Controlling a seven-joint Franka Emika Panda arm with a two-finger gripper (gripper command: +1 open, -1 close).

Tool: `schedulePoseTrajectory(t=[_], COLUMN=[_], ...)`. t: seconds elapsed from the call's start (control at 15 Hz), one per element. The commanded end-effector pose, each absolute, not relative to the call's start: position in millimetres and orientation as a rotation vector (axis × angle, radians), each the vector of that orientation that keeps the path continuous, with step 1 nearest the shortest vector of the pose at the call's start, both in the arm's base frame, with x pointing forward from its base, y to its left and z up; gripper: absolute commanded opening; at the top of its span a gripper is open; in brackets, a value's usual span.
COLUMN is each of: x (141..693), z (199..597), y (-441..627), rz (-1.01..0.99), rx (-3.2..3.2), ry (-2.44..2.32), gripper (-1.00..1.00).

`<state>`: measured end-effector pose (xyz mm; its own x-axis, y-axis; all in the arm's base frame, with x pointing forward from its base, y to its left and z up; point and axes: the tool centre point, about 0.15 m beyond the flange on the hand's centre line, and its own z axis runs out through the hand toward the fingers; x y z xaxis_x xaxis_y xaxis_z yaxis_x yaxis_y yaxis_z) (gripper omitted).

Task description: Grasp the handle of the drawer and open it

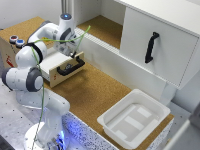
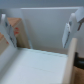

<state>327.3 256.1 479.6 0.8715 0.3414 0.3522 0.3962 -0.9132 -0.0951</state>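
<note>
We see the small tan wood-fronted drawer (image 1: 64, 69) w/ white inside, left-centre of the exterior view, already pulled out. Its short black bar handle (image 1: 71, 66) sits below our gripper (image 1: 75, 54); fingers (image 2: 68, 31) spread, gripping nothing, prob. just let go.

White plastic tray (image 1: 134, 120), white cabinet door (image 1: 159, 46) with upright black handle (image 1: 150, 47), cork tabletop (image 1: 92, 95)

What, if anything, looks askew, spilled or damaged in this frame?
Nothing stands out. The drawer is pulled out of the tan box, its white inside showing, with the gripper just above the black handle. The white tray sits flat and the cabinet door is slid to the right.
</note>
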Motion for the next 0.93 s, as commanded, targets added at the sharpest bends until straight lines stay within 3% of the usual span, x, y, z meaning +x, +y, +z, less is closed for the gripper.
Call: schedulePoseTrajectory(t=[0.0, 0.4, 0.87], x=[327, 286, 266], z=[499, 489, 477], y=[334, 413, 471], rz=[-0.386, -0.114, 0.057], rx=[-2.800, -2.505, -2.243], ry=[-0.957, -1.749, -2.157], gripper=[1.00, 1.00, 1.00])
